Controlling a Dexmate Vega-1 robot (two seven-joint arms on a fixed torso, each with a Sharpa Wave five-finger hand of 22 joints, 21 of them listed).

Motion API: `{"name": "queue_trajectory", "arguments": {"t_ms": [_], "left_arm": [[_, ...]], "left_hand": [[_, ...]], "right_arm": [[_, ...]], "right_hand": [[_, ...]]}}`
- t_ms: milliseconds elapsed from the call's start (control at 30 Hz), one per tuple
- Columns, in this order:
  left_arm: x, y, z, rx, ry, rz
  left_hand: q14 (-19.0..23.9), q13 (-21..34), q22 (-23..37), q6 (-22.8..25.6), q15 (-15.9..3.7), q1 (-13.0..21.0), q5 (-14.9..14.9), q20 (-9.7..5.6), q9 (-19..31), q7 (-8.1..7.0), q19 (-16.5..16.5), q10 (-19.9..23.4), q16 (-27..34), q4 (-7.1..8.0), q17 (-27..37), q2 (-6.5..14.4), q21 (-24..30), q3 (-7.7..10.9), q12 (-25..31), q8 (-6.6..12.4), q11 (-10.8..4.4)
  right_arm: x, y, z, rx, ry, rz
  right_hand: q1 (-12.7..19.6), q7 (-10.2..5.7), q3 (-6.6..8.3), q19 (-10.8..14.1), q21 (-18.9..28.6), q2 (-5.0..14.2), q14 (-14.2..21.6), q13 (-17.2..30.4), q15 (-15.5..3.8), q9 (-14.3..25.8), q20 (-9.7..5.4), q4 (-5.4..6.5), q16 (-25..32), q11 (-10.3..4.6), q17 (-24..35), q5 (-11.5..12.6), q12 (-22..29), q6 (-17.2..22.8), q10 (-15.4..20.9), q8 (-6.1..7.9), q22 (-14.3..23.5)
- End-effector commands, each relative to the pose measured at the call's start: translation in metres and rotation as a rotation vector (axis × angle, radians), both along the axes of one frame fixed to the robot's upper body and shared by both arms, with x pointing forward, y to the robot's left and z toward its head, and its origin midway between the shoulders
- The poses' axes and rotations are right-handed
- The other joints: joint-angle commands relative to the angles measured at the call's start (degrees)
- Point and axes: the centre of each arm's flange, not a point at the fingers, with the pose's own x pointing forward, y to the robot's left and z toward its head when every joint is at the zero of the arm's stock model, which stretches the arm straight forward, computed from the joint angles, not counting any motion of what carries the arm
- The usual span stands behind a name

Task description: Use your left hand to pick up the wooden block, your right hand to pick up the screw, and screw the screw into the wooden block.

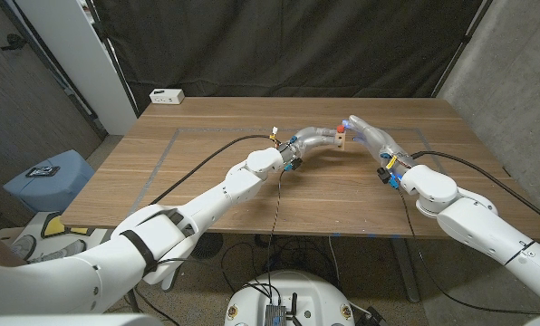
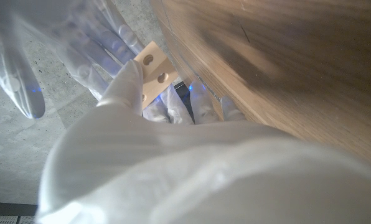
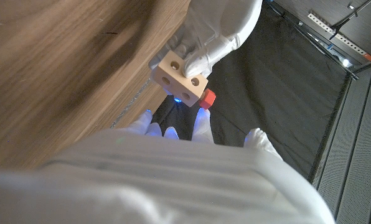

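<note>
Above the table's far middle, my left hand (image 1: 317, 140) grips the pale wooden block (image 1: 340, 141). The block (image 3: 178, 73) has round holes in its faces, and the left hand (image 3: 215, 30) holds it from the left. The red screw (image 3: 207, 98) sits against one side of the block, with the fingertips (image 3: 201, 119) of my right hand at it. My right hand (image 1: 368, 134) reaches in from the right and meets the block, a spot of red (image 1: 341, 130) showing where they touch. In the left wrist view the block (image 2: 153, 73) sits above my left hand (image 2: 124, 93), with the right hand (image 2: 23, 68) blurred beyond.
A white box (image 1: 168, 95) sits at the table's far left corner. The wooden table (image 1: 252, 195) has a faint taped rectangle on it. Black cables (image 1: 197, 163) trail from both wrists across the tabletop. Dark curtains hang behind.
</note>
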Motion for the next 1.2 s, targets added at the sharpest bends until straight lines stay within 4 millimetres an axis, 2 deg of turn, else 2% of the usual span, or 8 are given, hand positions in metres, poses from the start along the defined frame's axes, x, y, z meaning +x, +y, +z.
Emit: {"name": "queue_trajectory", "arguments": {"t_ms": [33,1200], "left_arm": [[-0.0002,-0.0004,-0.0017,-0.002,0.006,-0.001],[-0.0034,0.0001,-0.0020,-0.001,-0.004,-0.003]], "left_hand": [[0.7,1.5,0.1,2.3,-1.50,-1.1,0.4,-0.08,0.1,1.79,0.7,0.4,0.4,4.57,0.2,1.7,0.2,4.81,0.9,0.48,-0.10],[0.6,1.5,0.1,2.4,-1.45,-1.1,0.5,-0.15,0.1,1.77,0.7,0.4,0.4,4.53,0.2,1.7,0.1,4.81,0.9,0.49,-0.14]], "right_arm": [[0.0020,0.0055,0.0020,-0.007,-0.003,0.021],[0.0006,0.0010,0.0030,0.013,-0.016,0.005]], "right_hand": [[-0.4,-0.21,0.27,-0.4,0.1,-0.18,-4.3,0.2,0.13,0.1,0.33,0.29,0.1,0.24,0.3,0.5,0.2,0.4,-1.8,0.39,0.1],[-0.7,-0.22,0.44,-0.4,0.2,-0.15,-4.2,0.2,-0.34,0.1,0.39,0.28,0.2,0.38,0.3,0.6,0.4,0.3,-1.9,0.39,0.1]]}}
